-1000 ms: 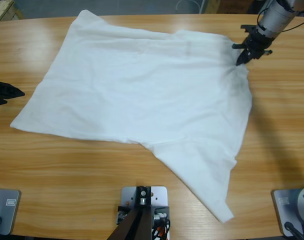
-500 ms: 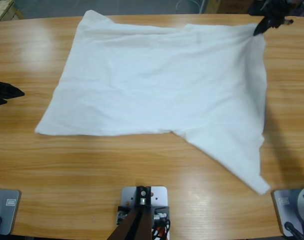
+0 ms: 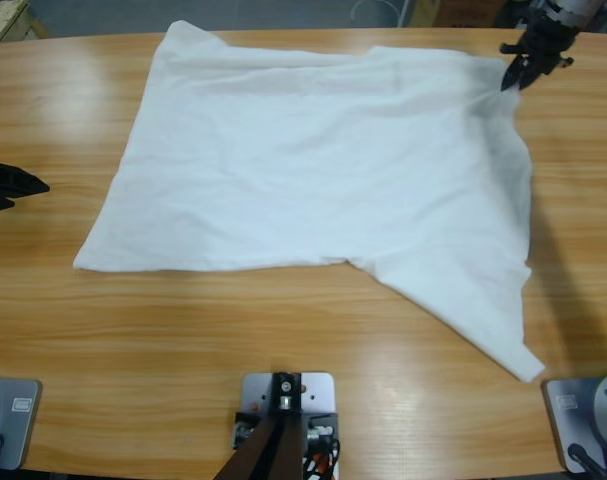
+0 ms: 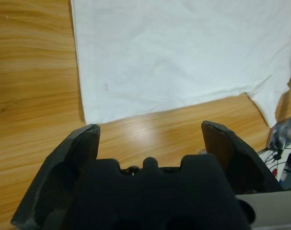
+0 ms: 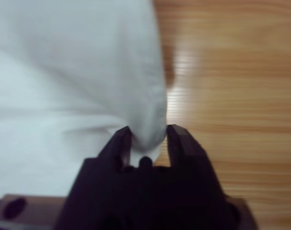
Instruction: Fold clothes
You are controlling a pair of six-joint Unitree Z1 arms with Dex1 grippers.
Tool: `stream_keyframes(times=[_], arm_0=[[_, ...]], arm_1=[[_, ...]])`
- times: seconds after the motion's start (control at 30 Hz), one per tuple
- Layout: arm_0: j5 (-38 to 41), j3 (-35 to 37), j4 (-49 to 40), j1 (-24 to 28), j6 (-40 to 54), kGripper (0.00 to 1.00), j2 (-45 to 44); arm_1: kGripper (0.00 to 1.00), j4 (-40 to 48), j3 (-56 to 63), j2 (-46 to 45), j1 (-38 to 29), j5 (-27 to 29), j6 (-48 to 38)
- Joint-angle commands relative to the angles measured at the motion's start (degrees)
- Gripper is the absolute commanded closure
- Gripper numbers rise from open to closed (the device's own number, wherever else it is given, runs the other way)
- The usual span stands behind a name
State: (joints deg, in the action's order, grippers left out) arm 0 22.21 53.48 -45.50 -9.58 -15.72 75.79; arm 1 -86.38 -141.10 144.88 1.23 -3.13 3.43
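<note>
A white T-shirt [image 3: 323,160] lies spread over the middle of the wooden table [image 3: 183,340], one corner trailing toward the front right. At the far right my right gripper [image 3: 511,80] is shut on the shirt's upper right corner, lifting it slightly; the right wrist view shows the white fabric [image 5: 87,72] bunched between the jaws of this gripper [image 5: 147,139]. My left gripper [image 3: 33,186] sits at the left edge, clear of the shirt. In the left wrist view my left gripper [image 4: 150,132] is open and holds nothing, with the shirt's near corner [image 4: 174,57] ahead of it.
Bare wood runs along the front and the left of the shirt. A wooden crate corner [image 3: 3,18] shows beyond the table's far left edge.
My right gripper pulled the shirt's corner up and to the right, spreading the shirt and dragging it rightward, then dipped slightly back. The left gripper stayed still.
</note>
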Motion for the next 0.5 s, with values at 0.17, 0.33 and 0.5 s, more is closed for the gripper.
stream_keyframes(times=[0.17, 0.33, 0.5], arm_0=[[-0.8, -1.2, 0.5, 0.4, -0.6, 0.170, 0.5], [0.3, -2.1, 0.5, 2.5, -2.7, 0.170, -0.3], [12.5, -5.9, 3.9, 10.1, -5.0, 0.174, 2.4]], arm_1=[[0.000, -0.5, 7.1, -11.2, 4.1, 4.2, -2.1], [0.000, 9.9, 31.1, -24.7, 4.1, 1.1, -2.1], [0.000, 19.3, 52.2, -37.3, 1.5, -3.6, -2.7]])
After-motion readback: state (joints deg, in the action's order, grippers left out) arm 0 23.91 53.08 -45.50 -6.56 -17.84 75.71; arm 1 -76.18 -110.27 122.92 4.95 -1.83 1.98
